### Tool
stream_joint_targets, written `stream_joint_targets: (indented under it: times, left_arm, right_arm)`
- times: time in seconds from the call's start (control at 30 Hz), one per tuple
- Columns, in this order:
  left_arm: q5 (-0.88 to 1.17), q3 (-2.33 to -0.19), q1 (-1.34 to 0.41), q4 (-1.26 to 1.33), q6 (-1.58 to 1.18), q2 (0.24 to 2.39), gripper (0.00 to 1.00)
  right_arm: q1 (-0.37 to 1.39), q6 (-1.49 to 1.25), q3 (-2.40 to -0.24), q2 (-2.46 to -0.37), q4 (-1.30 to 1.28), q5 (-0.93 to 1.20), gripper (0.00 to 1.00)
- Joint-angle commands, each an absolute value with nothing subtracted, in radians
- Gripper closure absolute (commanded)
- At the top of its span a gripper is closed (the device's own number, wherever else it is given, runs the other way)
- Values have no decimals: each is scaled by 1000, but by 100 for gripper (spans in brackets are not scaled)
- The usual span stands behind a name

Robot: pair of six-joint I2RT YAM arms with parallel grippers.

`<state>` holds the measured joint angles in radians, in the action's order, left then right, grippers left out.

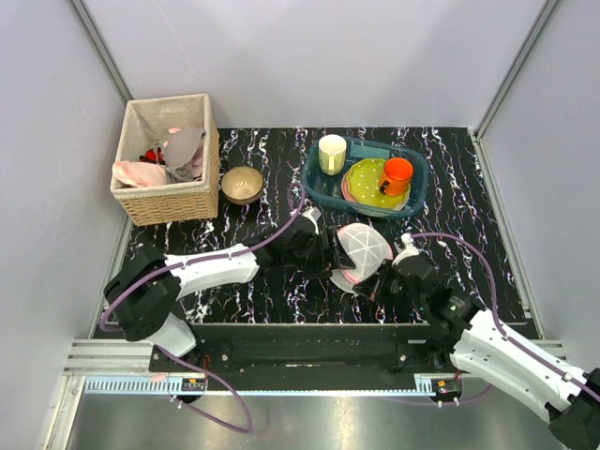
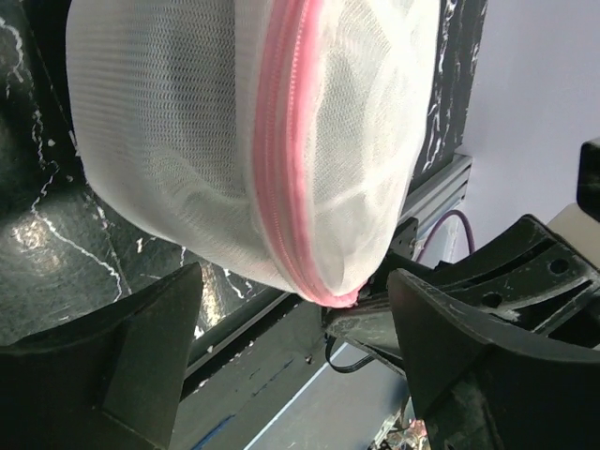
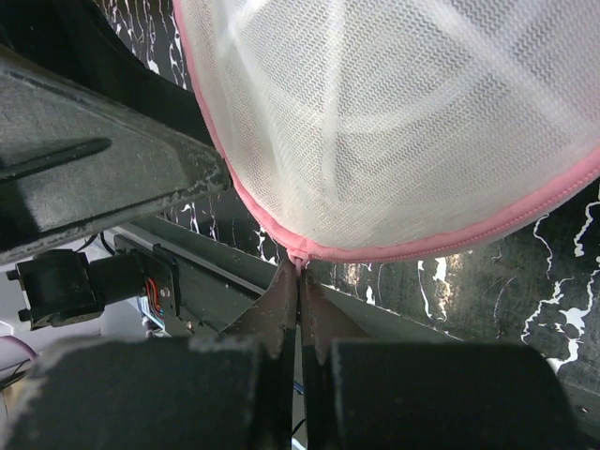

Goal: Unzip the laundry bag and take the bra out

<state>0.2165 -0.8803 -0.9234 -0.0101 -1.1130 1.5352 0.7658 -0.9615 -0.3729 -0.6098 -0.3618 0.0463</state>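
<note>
My right gripper (image 3: 299, 274) is pinched fully closed on the pink trim (image 3: 298, 259) at the near rim of the laundry bag (image 1: 364, 246). My left gripper (image 2: 295, 281) is spread wide and holds nothing, and the bag's rounded edge sits just beyond its fingers. The bag is mid-bench (image 1: 469, 216) between both arms. It is tipped up, with its long axis running near-left to far-right. Beyond it a blue-green tray (image 1: 323, 187) holds a cream cup (image 1: 332, 153), a green plate (image 1: 366, 178) and an orange mug (image 1: 397, 173). A bronze bowl (image 1: 242, 184) stands to the tray's left. A wicker basket (image 1: 173, 197) of cloths fills the far left corner.
</note>
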Motion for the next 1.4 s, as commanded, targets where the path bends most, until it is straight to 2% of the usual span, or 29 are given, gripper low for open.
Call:
stream_joint_targets:
  times: [0.0, 0.07, 0.1, 0.17, 0.6, 0.83, 1.0, 1.1, 1.23, 1.37]
  left_arm:
    - [213, -894, -927, 109, -1147, 1554, 27]
    - [213, -908, -927, 107, -1154, 1566, 44]
    - [213, -913, -927, 104, -1155, 1575, 72]
    - [203, -931, -922, 75, -1147, 1574, 100]
    - [156, -928, -802, -121, -1032, 1309, 100]
    - [195, -1011, -767, -164, -973, 1354, 100]
    - [195, -1037, -750, -190, -934, 1381, 100]
    - [201, -1006, -710, -196, -930, 1342, 100]
    - [311, -916, -609, -108, -965, 1283, 100]
    - [343, -908, -609, -97, -957, 1278, 100]
  right_arm:
    - [770, -962, -403, -597, -351, 46, 100]
    - [770, -962, -402, -595, -354, 51, 100]
    - [770, -962, -402, -592, -359, 51, 100]
    - [772, -953, -399, -586, -373, 48, 100]
    - [770, -939, -321, -447, -537, 6, 100]
    - [772, -922, -402, -460, -549, 38, 100]
    - [770, -879, -485, -494, -621, -21, 100]
    - [772, -867, -486, -474, -672, -81, 100]
    - [770, -888, -456, -431, -686, -95, 100]
    - [770, -914, -426, -407, -675, -60, 100]
